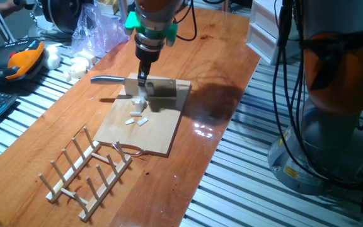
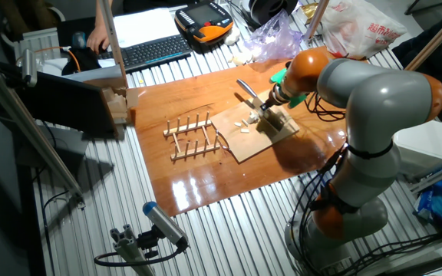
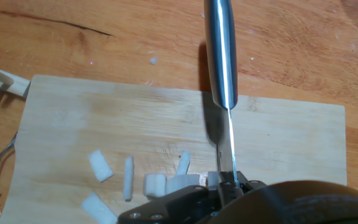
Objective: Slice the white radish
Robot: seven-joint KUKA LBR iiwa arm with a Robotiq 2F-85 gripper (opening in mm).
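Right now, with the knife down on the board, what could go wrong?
1. The cut radish pieces lie loose beside the knife; another stroke might flick them off the wooden cutting board.
2. The uncut radish chunk sits right by the gripper, and nothing pins it, so it may slide rather than slice.
3. The board itself looks unclamped on the table, so pressing down could shift it.

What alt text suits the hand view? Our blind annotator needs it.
A knife held edge-down in the gripper stands over a wooden board, with cut white radish pieces scattered to the blade's left.
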